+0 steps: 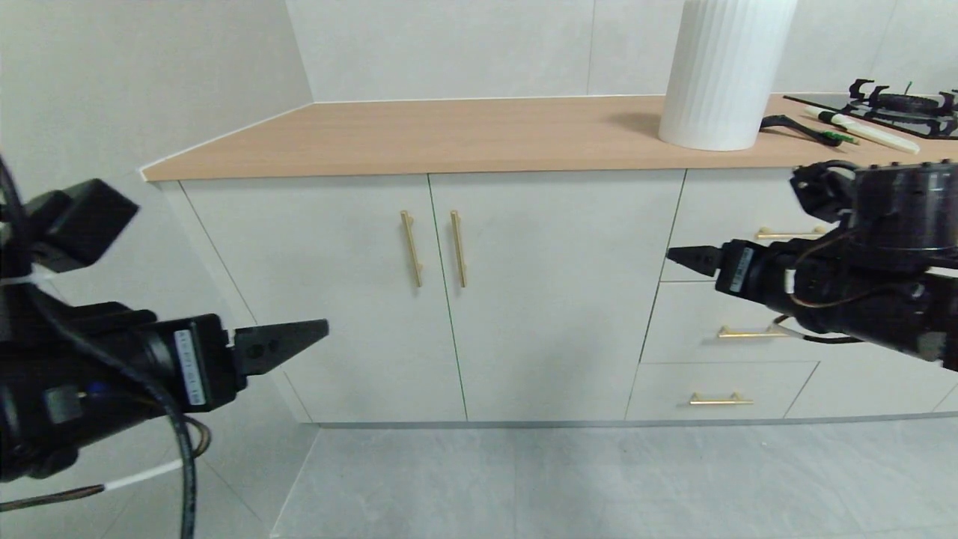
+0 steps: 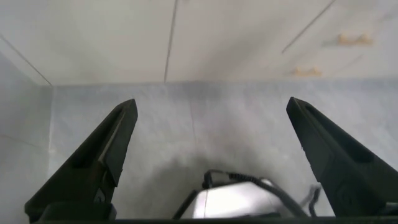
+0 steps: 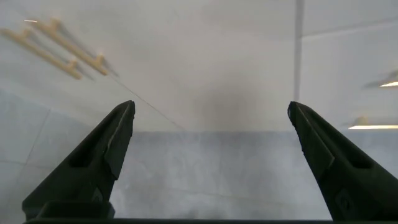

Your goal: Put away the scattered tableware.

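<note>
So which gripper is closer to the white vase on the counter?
Right. The right gripper is below the white vase, in front of the drawers; the left gripper is lower and far off to the left.

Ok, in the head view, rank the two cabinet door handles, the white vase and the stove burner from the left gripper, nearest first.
1. Left door handle, on the cabinet front, nearest the left gripper.
2. Right door handle, right beside it.
3. White ribbed vase, on the countertop, farther right.
4. Stove burner, far right end of the countertop.
</note>
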{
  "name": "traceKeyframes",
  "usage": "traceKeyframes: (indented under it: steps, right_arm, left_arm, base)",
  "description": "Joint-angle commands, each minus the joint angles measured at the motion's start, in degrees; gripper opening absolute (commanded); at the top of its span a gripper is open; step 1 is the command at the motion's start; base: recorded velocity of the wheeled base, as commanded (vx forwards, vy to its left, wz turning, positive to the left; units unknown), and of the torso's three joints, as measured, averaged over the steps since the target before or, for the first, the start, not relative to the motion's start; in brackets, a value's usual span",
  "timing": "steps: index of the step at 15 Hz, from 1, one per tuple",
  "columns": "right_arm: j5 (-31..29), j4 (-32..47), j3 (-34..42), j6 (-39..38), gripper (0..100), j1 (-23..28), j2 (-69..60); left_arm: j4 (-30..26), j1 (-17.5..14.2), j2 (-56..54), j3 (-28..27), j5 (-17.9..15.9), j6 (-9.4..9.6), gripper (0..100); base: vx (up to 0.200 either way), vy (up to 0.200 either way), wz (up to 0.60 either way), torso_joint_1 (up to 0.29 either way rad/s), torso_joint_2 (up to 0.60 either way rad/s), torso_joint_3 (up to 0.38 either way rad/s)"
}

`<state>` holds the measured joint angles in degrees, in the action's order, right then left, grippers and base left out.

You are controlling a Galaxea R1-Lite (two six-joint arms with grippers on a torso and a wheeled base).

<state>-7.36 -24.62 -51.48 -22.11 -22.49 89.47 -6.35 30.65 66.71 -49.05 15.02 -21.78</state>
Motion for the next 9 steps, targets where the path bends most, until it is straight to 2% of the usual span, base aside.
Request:
traceKeyframes:
  steps: [1,2,4,6,7,8,9]
  right_arm:
    - [-3.8,0.1,11.1,5.2,100,0.1,-19.2]
    - [-6.2,0.2,14.5,7.4,100,0.2,-25.7]
    - [-7.6,0.9,18.9,11.1,100,1.4,-38.3]
    - [-7.7,5.8,19.8,14.6,100,4.4,-48.6]
    - [-7.6,10.0,19.8,15.4,100,6.6,-53.8]
    - [-7.6,12.7,19.8,15.8,100,8.1,-57.0]
    - [-7.6,15.5,19.8,16.4,100,10.1,-61.3]
  left_arm:
    - [0.0,-5.1,-12.9,4.7,1.7,2.54,100]
    - [0.0,-7.9,-18.3,6.5,1.7,4.65,100]
    - [-0.2,-10.4,-30.1,9.3,1.6,9.39,100]
    - [-0.4,-14.3,-38.8,10.7,1.4,13.79,100]
    - [-0.4,-15.3,-43.6,11.8,1.4,16.60,100]
    - [-0.6,-16.1,-46.8,12.7,1.3,18.36,100]
    - [-1.9,-17.6,-51.2,13.3,1.4,21.08,100]
  base:
    - [0.000,0.000,0.00,0.000,0.00,0.000]
    - [0.000,0.000,0.00,0.000,0.00,0.000]
    - [0.000,0.000,0.00,0.000,0.00,0.000]
    - [0.000,0.000,0.00,0.000,0.00,0.000]
    - [0.000,0.000,0.00,0.000,0.00,0.000]
    - [0.000,0.000,0.00,0.000,0.00,0.000]
    - [0.000,0.000,0.00,0.000,0.00,0.000]
